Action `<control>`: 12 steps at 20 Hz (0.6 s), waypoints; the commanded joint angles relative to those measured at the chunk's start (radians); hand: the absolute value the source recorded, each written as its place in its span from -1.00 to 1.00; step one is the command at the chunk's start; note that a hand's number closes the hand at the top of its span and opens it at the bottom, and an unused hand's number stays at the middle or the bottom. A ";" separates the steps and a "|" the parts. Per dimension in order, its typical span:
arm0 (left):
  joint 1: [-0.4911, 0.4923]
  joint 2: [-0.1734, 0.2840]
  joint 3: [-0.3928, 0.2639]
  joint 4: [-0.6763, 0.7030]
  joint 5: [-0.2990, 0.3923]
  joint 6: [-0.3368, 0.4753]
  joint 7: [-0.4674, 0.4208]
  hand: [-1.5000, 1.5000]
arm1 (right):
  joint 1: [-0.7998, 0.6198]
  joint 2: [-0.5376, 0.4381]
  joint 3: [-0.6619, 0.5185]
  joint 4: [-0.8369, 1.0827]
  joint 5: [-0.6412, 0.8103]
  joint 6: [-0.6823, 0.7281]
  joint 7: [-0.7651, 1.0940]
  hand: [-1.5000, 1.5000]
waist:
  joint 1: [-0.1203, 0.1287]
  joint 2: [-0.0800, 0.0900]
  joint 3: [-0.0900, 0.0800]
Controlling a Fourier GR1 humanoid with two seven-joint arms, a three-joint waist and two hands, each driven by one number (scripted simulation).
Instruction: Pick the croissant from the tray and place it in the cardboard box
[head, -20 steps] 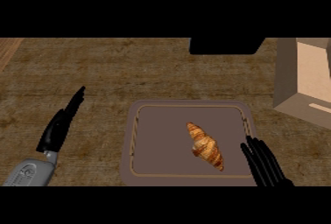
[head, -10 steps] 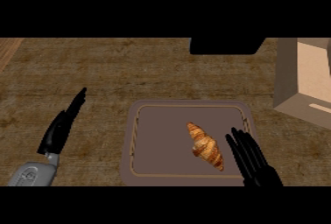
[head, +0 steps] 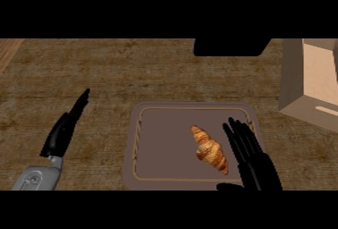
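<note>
A golden-brown croissant (head: pixel 210 149) lies on the brown tray (head: pixel 155 134), in its right half, pointing from upper left to lower right. My right hand (head: pixel 251 159) hovers open just right of the croissant, fingers straight and pointing away from me, over the tray's right rim. The cardboard box (head: pixel 311 82) stands open at the far right of the counter. My left hand (head: pixel 64 127) rests open at the left, fingers straight, well apart from the tray.
A dark object (head: pixel 231 46) sits at the counter's back edge, above the tray. The wood-grain counter (head: pixel 132 76) stretches between the tray and the box.
My right hand has slid left and slightly forward, from beyond the tray's right rim to right beside the croissant. The left hand and croissant have not moved.
</note>
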 commanded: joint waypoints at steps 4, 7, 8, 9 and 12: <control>-0.039 -0.029 0.045 0.072 -0.029 -0.033 -0.017 0.00 | -0.093 0.056 0.036 0.094 0.040 0.019 0.032 -1.00 | 0.000 0.003 0.002; 0.039 0.002 0.049 -0.096 -0.016 -0.067 0.058 0.00 | -0.078 0.033 0.001 0.139 -0.015 0.004 -0.019 -1.00 | 0.005 0.002 0.003; 0.055 -0.036 0.029 -0.046 -0.051 -0.031 -0.016 0.00 | -0.077 0.066 0.037 0.138 0.018 -0.002 0.013 -1.00 | 0.003 0.002 0.002; -0.018 -0.039 0.042 0.009 -0.052 -0.042 0.018 0.00 | -0.103 0.065 0.015 0.184 0.003 -0.021 -0.015 -1.00 | 0.001 0.003 0.002; 0.016 -0.051 0.053 0.011 -0.036 -0.063 -0.030 0.00 | -0.081 0.063 0.039 0.114 0.011 0.016 0.027 -1.00 | 0.000 0.002 0.002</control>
